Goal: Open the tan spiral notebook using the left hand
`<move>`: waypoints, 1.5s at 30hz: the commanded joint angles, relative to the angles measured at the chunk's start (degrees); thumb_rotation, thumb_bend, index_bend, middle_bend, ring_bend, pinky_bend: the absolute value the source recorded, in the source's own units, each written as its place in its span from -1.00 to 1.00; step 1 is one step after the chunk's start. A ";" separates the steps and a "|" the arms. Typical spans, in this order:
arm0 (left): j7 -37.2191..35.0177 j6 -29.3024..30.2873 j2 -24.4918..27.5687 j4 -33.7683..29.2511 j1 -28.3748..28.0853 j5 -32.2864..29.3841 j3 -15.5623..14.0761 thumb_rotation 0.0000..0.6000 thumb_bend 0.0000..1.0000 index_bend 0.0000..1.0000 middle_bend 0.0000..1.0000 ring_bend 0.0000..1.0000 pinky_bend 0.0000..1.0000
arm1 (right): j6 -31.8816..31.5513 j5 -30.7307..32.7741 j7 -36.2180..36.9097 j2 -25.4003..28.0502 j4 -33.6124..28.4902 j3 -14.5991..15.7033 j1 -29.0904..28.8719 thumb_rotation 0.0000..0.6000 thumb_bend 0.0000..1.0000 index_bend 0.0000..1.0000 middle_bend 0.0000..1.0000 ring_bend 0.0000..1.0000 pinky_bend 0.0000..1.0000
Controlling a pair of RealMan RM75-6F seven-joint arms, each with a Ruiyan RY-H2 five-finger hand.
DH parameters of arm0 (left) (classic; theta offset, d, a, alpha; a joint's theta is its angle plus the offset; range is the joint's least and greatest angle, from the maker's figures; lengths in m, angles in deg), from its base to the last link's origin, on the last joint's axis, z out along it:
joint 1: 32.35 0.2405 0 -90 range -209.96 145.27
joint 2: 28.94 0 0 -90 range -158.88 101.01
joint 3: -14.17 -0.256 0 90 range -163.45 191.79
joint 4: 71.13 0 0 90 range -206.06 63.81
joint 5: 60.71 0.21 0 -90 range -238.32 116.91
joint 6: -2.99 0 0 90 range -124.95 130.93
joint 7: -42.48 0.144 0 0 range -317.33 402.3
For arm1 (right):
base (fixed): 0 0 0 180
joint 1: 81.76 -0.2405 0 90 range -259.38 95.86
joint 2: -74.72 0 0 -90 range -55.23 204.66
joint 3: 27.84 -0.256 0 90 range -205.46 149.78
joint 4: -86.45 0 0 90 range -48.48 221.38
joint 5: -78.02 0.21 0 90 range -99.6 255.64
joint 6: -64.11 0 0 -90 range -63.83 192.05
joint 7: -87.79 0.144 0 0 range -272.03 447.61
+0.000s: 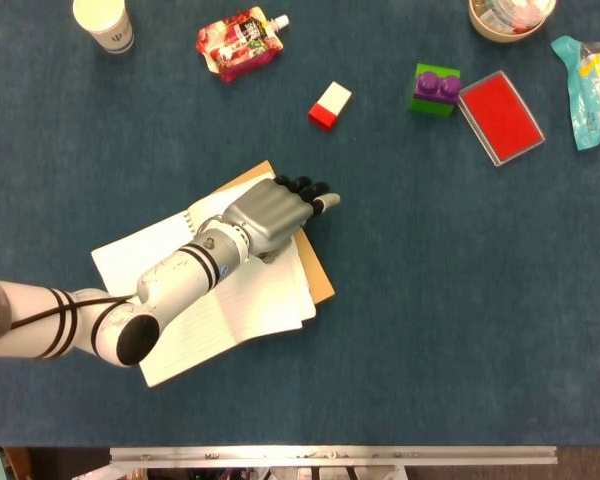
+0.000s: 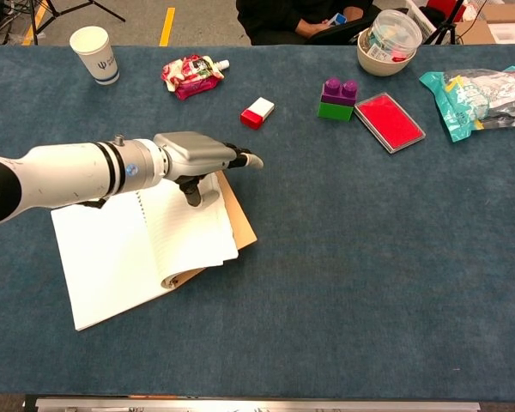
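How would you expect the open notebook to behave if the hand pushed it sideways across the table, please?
The notebook would probably slide as one flat piece, dragging somewhat on the cloth-like table. Its loose white pages look thin and floppy, so they may lift or buckle. The tan cover appears stiffer. The left hand touches it near its top edge.

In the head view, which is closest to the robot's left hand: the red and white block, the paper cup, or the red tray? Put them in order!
From the left hand:
1. Red and white block, just up and right of the hand.
2. Red tray, far to the right.
3. Paper cup, top left corner; only a bit farther than the tray.
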 commanded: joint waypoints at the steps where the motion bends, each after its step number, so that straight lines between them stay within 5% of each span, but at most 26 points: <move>1: -1.81 -0.71 0.16 -0.47 0.69 -0.10 1.11 1.00 0.02 -1.00 -1.00 -1.00 -0.77 | 0.00 -0.05 0.06 -0.02 0.00 -0.01 -0.02 1.00 -0.21 -0.27 -0.25 -0.53 -0.42; 13: -7.17 -0.73 0.44 1.04 4.24 2.10 2.98 1.00 0.02 -1.00 -1.00 -1.00 -0.80 | -0.04 -0.45 -0.10 0.03 -0.27 0.00 -0.15 1.00 -0.21 -0.27 -0.25 -0.53 -0.42; 23: -11.33 3.62 8.02 -2.63 8.92 8.24 5.13 1.00 0.02 -1.00 -1.00 -1.00 -0.80 | 0.36 -0.27 -0.23 0.29 -0.50 -0.09 -0.37 1.00 -0.21 -0.27 -0.25 -0.53 -0.42; 45: -24.60 27.34 17.69 -0.11 35.27 28.85 -1.69 1.00 0.02 -1.00 -1.00 -1.00 -0.80 | 5.46 -0.02 -4.49 1.46 -3.11 0.52 -2.93 1.00 -0.21 -0.27 -0.25 -0.53 -0.42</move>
